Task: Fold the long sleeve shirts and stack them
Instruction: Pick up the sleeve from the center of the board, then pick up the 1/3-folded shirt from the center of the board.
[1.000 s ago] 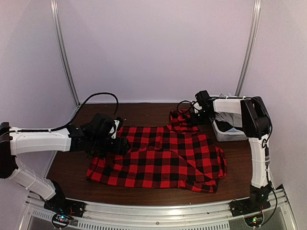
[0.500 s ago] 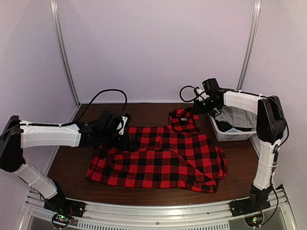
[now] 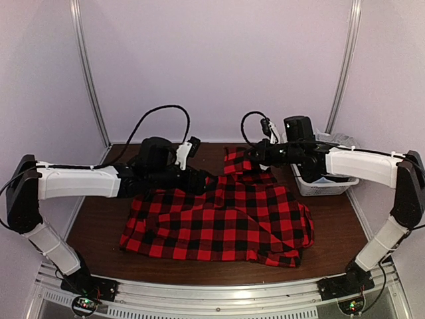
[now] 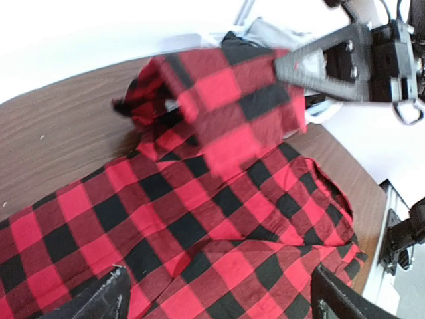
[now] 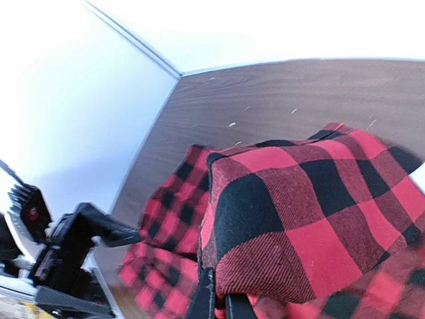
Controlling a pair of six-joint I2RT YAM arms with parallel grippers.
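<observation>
Red-and-black buffalo-check flannel shirt (image 3: 226, 222) is lying spread across the dark brown wooden counter (image 3: 99, 229), between the two arms. Right gripper (image 3: 255, 154) is pinching a fold at the shirt's far edge, jaws clenched on the cloth and holding it raised off the counter. Left gripper (image 3: 202, 181) is hovering over the shirt's far-left part, jaws released and wide, grasping nothing. White plastic mesh basket (image 3: 322, 185) is sitting at the far right.

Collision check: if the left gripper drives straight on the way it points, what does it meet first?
Probably the flannel shirt lying flat on the table, just ahead of the left gripper and its open fingers. The fold the right gripper holds up looks above that line, though depth is unclear.
</observation>
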